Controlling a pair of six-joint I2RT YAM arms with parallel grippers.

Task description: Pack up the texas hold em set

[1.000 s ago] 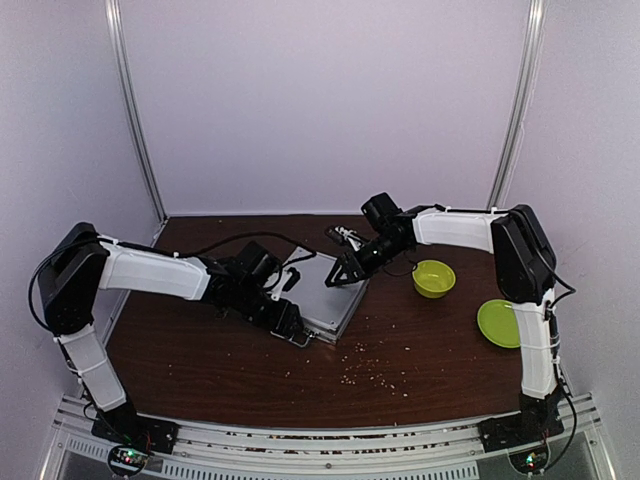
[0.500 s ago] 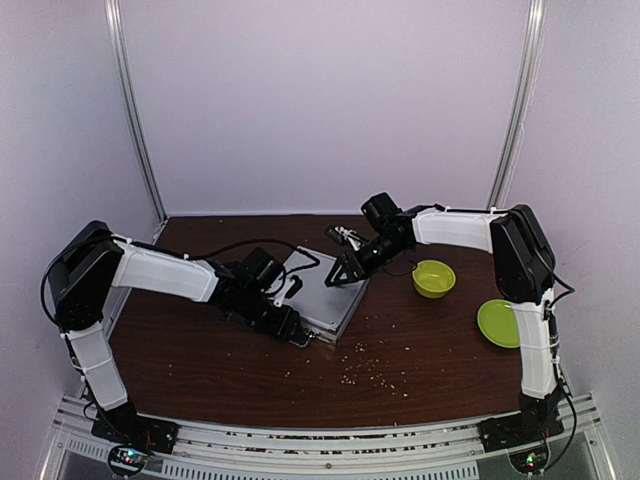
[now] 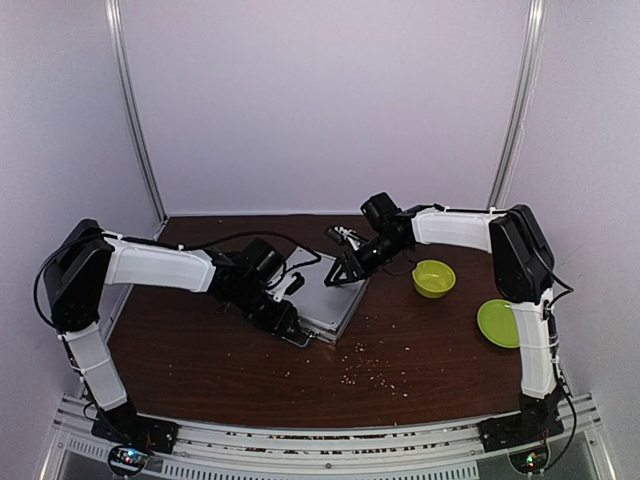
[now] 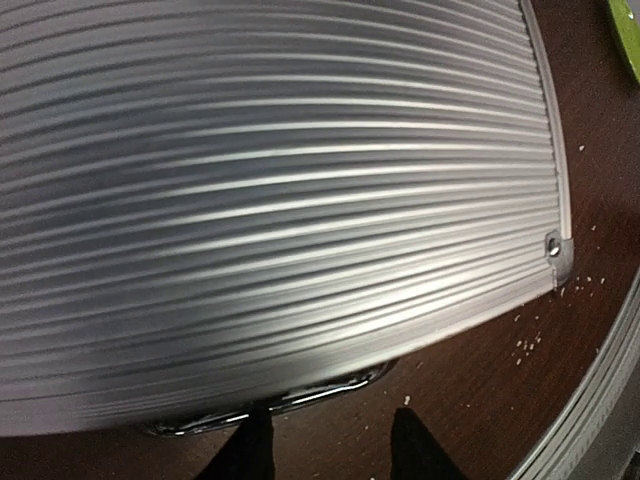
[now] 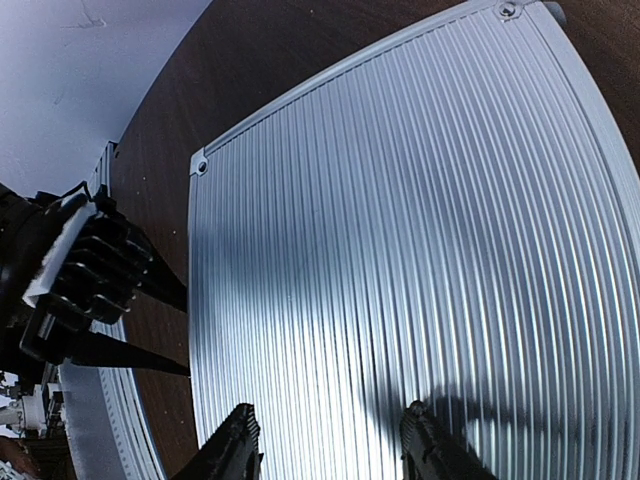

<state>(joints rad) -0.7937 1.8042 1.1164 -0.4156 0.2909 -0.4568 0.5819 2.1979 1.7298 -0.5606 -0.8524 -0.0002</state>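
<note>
The silver case (image 3: 322, 292) lies shut and flat near the middle of the brown surface (image 3: 190, 355), ribbed lid up. It is well left of the lime-green bowl (image 3: 433, 278) and the flat plate (image 3: 497, 323). We judge it stiff and fairly weighty for its size if the chips are inside. The grooved aluminium looks slick, so pinching the bare lid would likely slip. The best hold looks like the metal handle (image 4: 300, 392) on its near-left edge, or else the framed edges and riveted corners. The left gripper (image 4: 330, 445) sits low just in front of that handle. Its jaws are apart with bare wood between them, and they hold nothing that we can see. The right gripper (image 5: 330, 450) hangs over the far-right part of the lid with its jaws also apart. One finger throws a shadow on the ribs, but we cannot tell whether it touches. The case is turned askew to the surface's edges, with its handle side facing the left arm. The ribs run parallel to that side. From above the outline looks close to square, so we only guess that the long axis follows the handle edge, from near-right to far-left. Pale crumbs (image 3: 375, 376) dot the surface in front of it.
</note>
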